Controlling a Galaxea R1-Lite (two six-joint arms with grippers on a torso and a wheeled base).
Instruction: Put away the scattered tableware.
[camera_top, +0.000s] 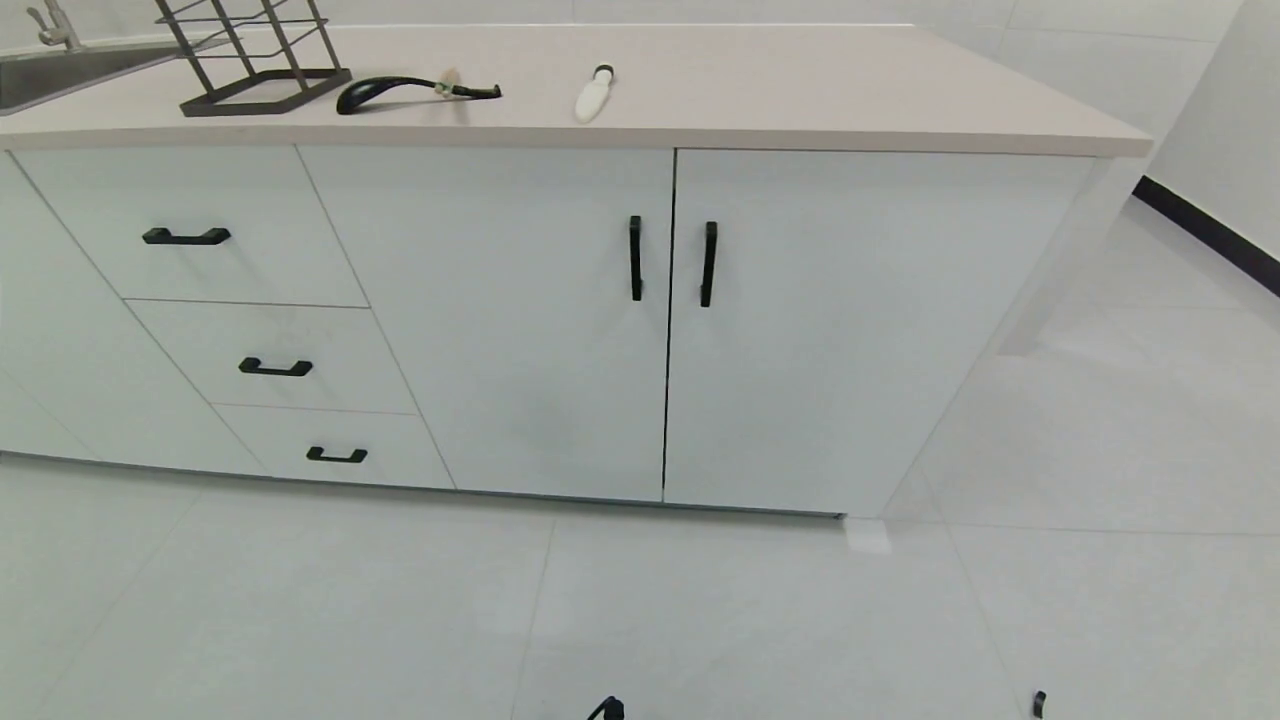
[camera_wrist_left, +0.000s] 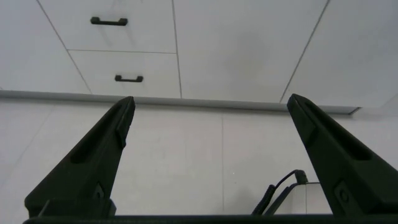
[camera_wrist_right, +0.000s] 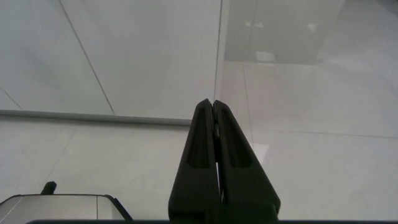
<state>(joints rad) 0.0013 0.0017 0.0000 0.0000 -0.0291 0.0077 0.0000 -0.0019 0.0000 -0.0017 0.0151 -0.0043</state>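
On the pale countertop (camera_top: 800, 90) lie a black-handled utensil (camera_top: 410, 92) and, to its right, a white-handled utensil (camera_top: 594, 94). A dark wire rack (camera_top: 262, 60) stands left of them, near the sink (camera_top: 60, 72). My left gripper (camera_wrist_left: 210, 106) is open, low above the floor and pointing at the base of the cabinet drawers (camera_wrist_left: 124, 50), with nothing between its fingers. My right gripper (camera_wrist_right: 213, 107) is shut with nothing in it, also low, facing the cabinet front and the floor.
The white cabinet has three drawers with black handles (camera_top: 275, 368) on the left and two doors with vertical black handles (camera_top: 671, 262) in the middle. The grey tiled floor (camera_top: 700, 620) stretches in front. A wall with a black skirting (camera_top: 1210, 230) runs at the right.
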